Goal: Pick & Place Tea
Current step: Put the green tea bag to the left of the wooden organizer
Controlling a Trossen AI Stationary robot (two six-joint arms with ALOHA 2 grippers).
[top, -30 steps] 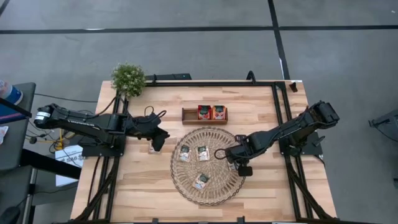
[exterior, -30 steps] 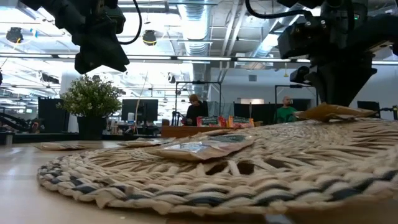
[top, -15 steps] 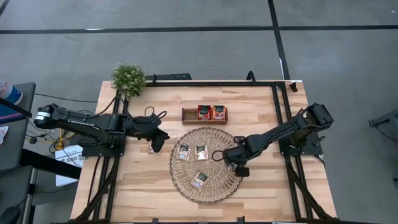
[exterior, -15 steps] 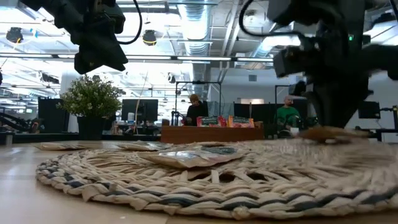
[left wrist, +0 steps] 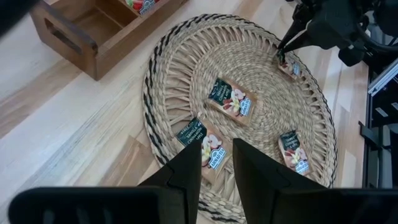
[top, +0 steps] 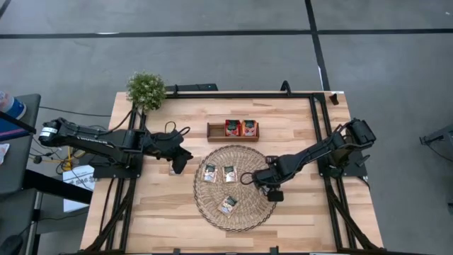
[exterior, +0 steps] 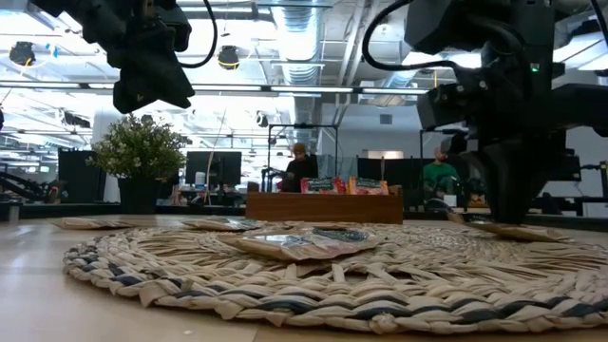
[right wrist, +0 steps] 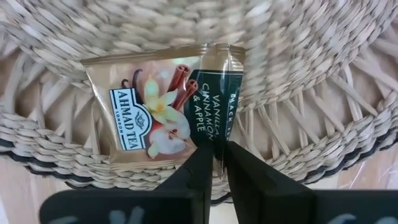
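Three beige tea sachets with dark green bands [top: 209, 173] [top: 229, 173] [top: 228, 205] lie flat on the round wicker mat [top: 233, 212]. A fourth one [right wrist: 158, 115] lies near the mat's right rim, and my right gripper [top: 272, 190] is closing on it. Two red-orange sachets [top: 240, 128] stand in the wooden tray [top: 216, 130] beyond the mat. My left gripper [top: 180, 159] hangs above the table left of the mat, open by a narrow gap [left wrist: 217, 155] and holding nothing. My right gripper is about to pinch the fourth sachet between its two fingers at the edge of its dark green band [right wrist: 214, 140]. The fingers come from above, pointing down. The sachet lies flat on the mat's weave near the right rim [exterior: 518, 229].
A small potted plant [top: 146, 90] stands at the table's far left corner. Another sachet lies on the bare wood [top: 173, 170] under my left gripper. Black frame rails run along the table's left and right sides. Bare wood lies in front of the mat.
My right gripper has come down, now closing on the sachet. The mat's right side, which had been raised with the sachet, has sunk flat onto the table, and the mat has slid slightly left.
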